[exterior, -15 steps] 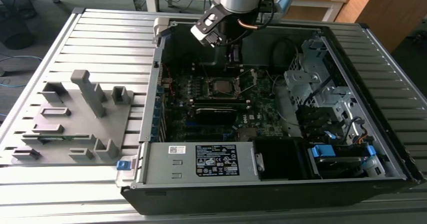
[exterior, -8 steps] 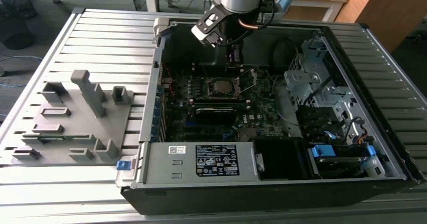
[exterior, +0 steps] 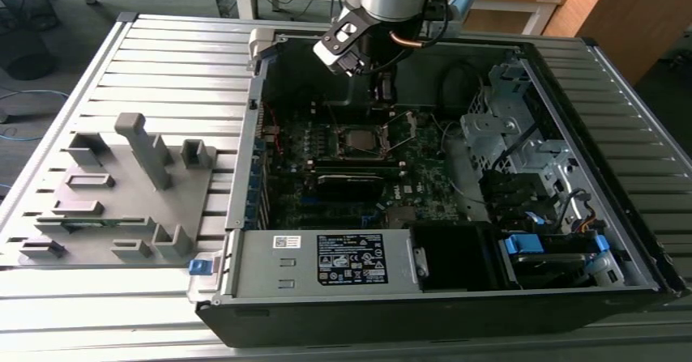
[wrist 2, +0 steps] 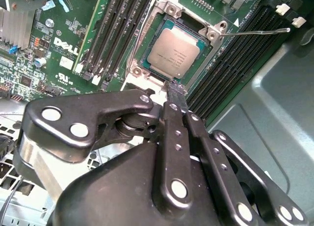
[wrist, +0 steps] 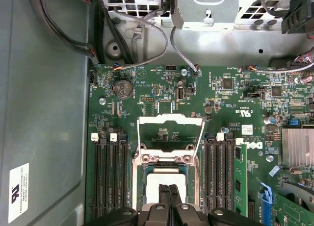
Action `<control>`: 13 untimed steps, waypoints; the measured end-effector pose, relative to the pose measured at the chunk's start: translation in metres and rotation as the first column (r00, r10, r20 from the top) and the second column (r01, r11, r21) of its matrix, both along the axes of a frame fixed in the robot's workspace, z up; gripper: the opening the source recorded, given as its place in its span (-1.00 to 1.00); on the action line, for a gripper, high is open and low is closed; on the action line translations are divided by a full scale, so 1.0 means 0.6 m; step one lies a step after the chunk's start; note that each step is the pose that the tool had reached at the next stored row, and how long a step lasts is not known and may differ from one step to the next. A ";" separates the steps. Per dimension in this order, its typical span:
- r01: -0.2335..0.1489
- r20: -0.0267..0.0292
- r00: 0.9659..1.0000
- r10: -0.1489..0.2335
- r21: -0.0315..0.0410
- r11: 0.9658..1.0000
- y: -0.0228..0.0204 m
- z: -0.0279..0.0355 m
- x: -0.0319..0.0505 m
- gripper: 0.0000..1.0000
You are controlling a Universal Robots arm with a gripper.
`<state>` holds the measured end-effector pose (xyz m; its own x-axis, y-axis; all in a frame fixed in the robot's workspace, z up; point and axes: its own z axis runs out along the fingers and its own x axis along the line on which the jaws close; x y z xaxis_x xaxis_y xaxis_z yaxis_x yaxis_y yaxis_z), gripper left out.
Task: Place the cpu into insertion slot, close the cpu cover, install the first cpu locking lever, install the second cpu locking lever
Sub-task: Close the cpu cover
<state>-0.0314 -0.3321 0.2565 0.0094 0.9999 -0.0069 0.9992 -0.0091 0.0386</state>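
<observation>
cpu: seated in insertion slot
cpu cover: raised open at slot, closing step pending
claw: narrow, empty, just above slot

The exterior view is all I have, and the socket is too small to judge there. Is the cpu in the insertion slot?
Observer: Yes. In the second wrist view the cpu lies flat inside the insertion slot.
Operator: Is the cpu cover down over it?
Observer: No. In the first wrist view the cpu cover is swung open, with the board visible through its window.
Operator: And the gripper?
Observer: The gripper is shut with nothing in it, its tip near the slot's rim, beside the cpu.
</observation>
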 end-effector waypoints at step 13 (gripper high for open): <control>0.000 0.000 1.000 0.000 0.000 1.000 0.0000 0.000 0.006 -0.80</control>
